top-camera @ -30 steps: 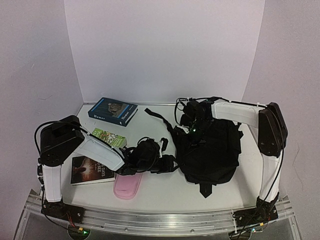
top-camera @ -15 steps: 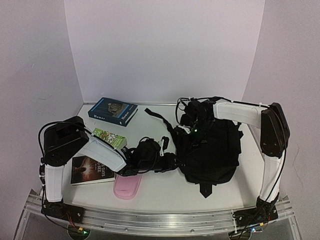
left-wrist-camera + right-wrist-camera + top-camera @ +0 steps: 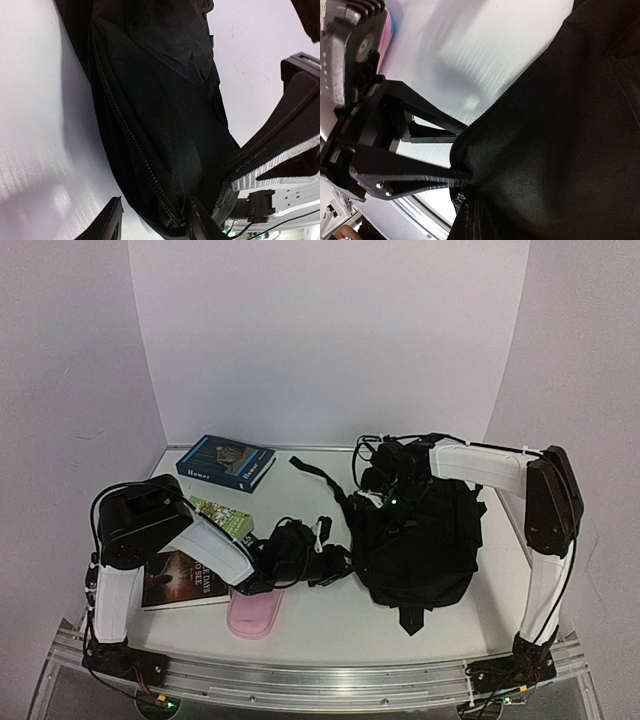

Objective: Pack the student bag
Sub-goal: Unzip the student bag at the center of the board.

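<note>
Left tool (image 3: pixel 155 202) is part-open, straddling the zip edge of the student bag (image 3: pixel 420 540), and one finger isn't touching it. Right tool (image 3: pixel 466 155) is pinched tight on the bag's fabric. Bag's lying on the right half of the counter (image 3: pixel 330 625).

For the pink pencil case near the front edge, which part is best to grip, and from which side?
Probably the near half of the pink pencil case, from above, with the jaws across its narrow width. It lies flat, its long axis running near to far, and the left arm sits over its far end.
</note>
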